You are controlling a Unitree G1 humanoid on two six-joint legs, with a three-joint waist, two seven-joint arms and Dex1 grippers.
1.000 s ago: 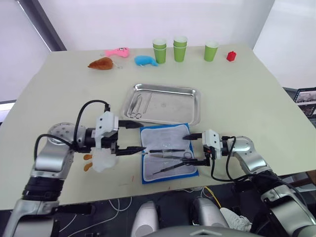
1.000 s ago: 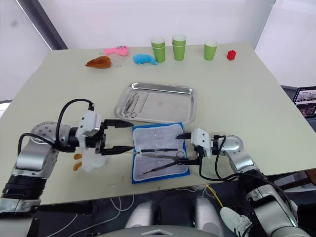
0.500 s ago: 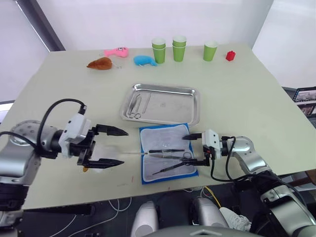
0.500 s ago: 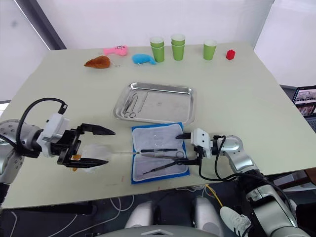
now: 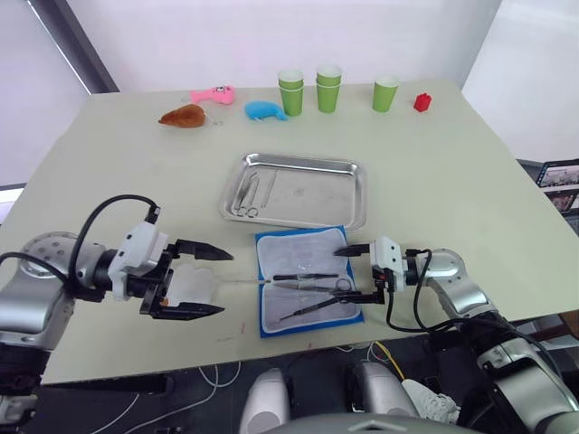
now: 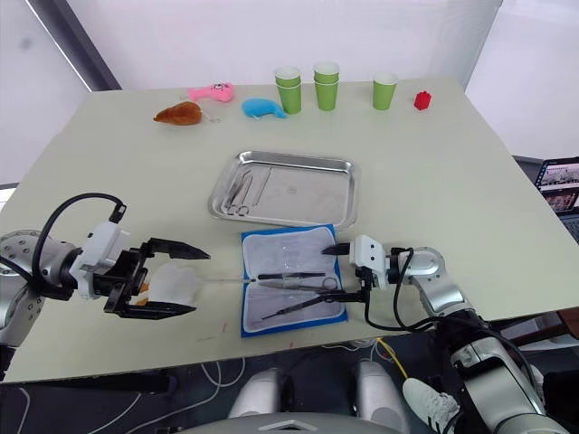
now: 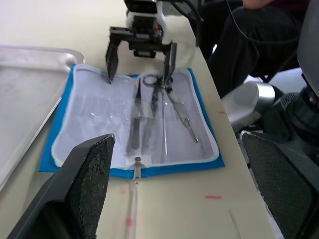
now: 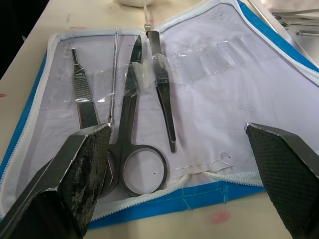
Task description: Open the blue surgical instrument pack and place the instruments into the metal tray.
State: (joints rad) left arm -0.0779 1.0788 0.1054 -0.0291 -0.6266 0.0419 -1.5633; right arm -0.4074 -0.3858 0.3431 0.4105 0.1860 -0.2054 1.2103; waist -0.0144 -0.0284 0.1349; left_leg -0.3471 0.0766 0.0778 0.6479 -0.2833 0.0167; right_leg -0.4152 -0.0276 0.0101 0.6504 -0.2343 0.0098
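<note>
At bench left, left tool hangs spread wide and empty over a white plush toy with orange feet, well short of the pack. A thin zip-pull strand runs from the pack's left edge toward it.

Pack lies open flat at bench front, pale lining up, just in front of the tray. Three or so instruments remain on the lining: scissors with ring handles, forceps and a slim probe, some under clear retaining strips, as the right wrist view shows. Tray sits mid-bench, touching or nearly touching the pack's far edge, and already holds a pair of ring-handled pieces at its left end.

Right tool sits at the pack's right edge, fingers spread, straddling the ring-handle ends, gripping nothing.

Step in hand, by judgement: left tool moves in toward the pack's left edge. To pick an instrument well after that:
- Take one piece only; the scissors rings look like the easiest purchase.
- Narrow the spread first, since forceps and scissors lie close together.
- Draw it out along its length to clear the strip, not straight up, or the pack may lift with it.
- Right tool could pin the pack's right edge if it drags.
- Set it down in the bare right half of the tray.

Back of bench: toys, green cups, red block, all clear of the work.
</note>
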